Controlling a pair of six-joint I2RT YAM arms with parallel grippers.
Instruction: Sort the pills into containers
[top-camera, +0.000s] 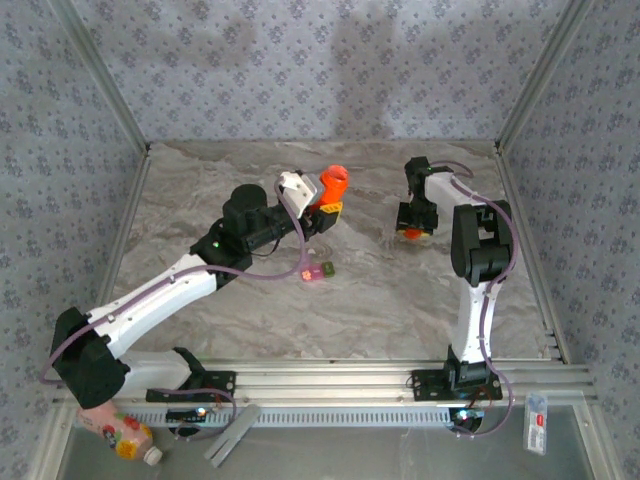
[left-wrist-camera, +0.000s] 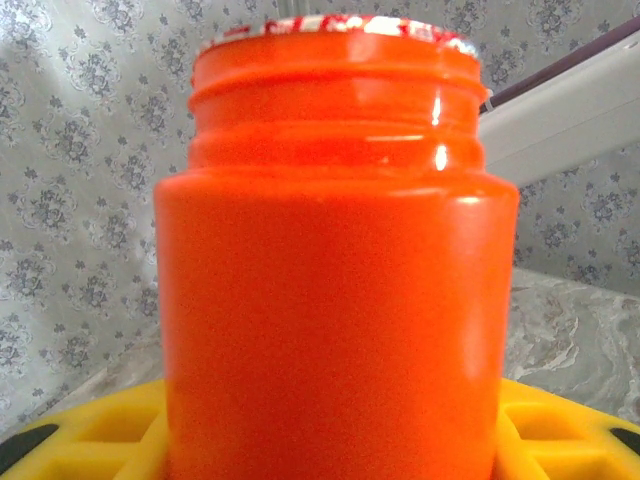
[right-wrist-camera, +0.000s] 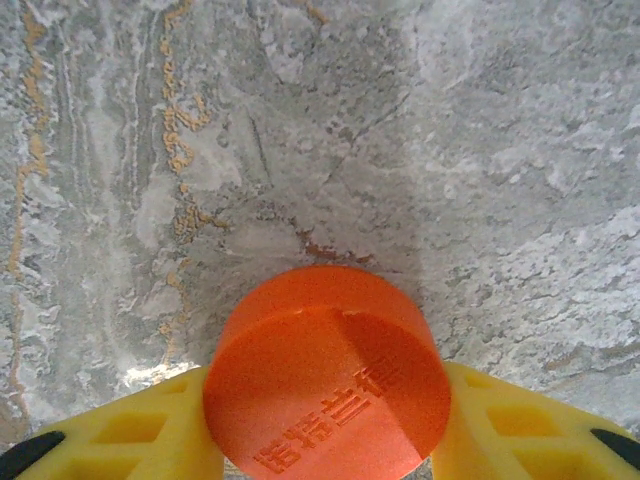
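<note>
My left gripper (top-camera: 328, 208) is shut on a small orange bottle (top-camera: 333, 186) and holds it upright above the table. In the left wrist view the orange bottle (left-wrist-camera: 335, 290) stands between the yellow fingers (left-wrist-camera: 90, 430), uncapped, with a foil seal on its mouth. My right gripper (top-camera: 414, 232) is closing on the bottle's orange cap (top-camera: 412, 233) on the table. The orange cap (right-wrist-camera: 330, 375) sits between yellow fingers (right-wrist-camera: 500, 425), raised lettering on its face. The pink and green pill case (top-camera: 317, 271) lies on the table below the left gripper.
A marbled grey table (top-camera: 380, 290) is fenced by patterned walls. Off the table's near edge lie a pink and yellow bottle (top-camera: 125, 435), a grey strip (top-camera: 232, 433) and a small white packet (top-camera: 537, 422).
</note>
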